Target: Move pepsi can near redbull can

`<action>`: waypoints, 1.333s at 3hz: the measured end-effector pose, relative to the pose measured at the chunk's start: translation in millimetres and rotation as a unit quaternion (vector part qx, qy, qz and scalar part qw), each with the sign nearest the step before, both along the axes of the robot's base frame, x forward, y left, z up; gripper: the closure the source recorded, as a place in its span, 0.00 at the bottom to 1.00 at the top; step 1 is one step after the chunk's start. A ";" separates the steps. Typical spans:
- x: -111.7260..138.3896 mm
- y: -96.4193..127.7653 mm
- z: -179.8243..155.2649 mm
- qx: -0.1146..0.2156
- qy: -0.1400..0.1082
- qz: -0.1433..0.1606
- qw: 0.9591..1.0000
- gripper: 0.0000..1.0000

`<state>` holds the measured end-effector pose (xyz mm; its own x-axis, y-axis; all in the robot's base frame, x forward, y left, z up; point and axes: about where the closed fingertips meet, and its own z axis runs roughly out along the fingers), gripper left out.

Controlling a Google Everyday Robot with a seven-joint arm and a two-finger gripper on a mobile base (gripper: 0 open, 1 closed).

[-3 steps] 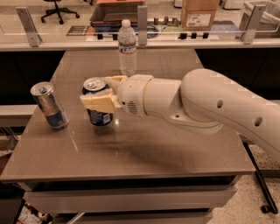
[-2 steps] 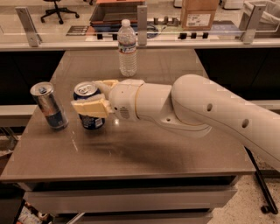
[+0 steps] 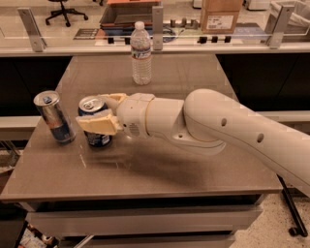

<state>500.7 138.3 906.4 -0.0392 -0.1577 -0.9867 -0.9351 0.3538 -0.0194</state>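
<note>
Pepsi can point(image 3: 98, 139) farther left, near slim redbull can point(image 3: 54, 117), between gripper point(image 3: 92, 110) fingers point(image 3: 99, 123).

Brown table point(image 3: 160, 181); office chair point(image 3: 64, 10) behind

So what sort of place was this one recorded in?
Probably an office or lab: a wheeled office chair, a cardboard box and glass partitions behind the table. The gripper is releasing the pepsi can beside the redbull can.
</note>
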 end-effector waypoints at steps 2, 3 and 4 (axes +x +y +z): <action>-2.5 4.0 1.7 -0.001 -0.002 0.004 1.000 0.35; -3.6 5.8 2.4 -0.002 -0.003 0.005 1.000 0.13; -4.8 7.5 3.2 -0.002 -0.004 0.007 1.000 0.00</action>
<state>495.9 145.9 909.6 -0.0297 -0.1625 -0.9863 -0.9396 0.3411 -0.0279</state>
